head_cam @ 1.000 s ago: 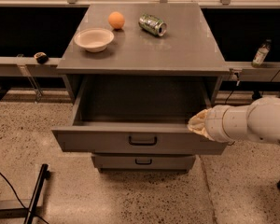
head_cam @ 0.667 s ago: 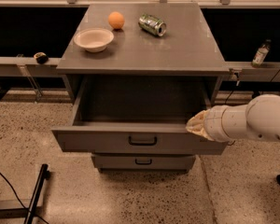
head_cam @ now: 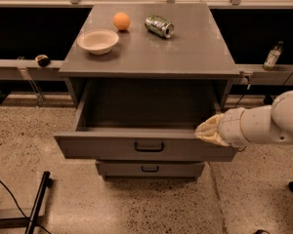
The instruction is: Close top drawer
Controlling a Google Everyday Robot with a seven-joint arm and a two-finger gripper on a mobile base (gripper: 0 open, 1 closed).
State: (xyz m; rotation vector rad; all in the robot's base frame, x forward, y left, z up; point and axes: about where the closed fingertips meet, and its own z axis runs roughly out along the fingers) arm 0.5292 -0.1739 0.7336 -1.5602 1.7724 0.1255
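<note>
The top drawer of the grey cabinet is pulled far out and looks empty inside. Its small black handle sits mid-front. My gripper, at the end of the white arm coming in from the right, rests at the right end of the drawer's front rim. A cream cover hides its tip. A lower drawer with the same black handle shows below, shut.
On the cabinet top stand a white bowl, an orange and a tipped metal can. A bottle stands on a ledge at right. A black stand leg lies on the floor at bottom left.
The arm has shifted slightly right and up, while the gripper's tip has barely moved at the drawer's front rim. The drawer stands about as far out as before.
</note>
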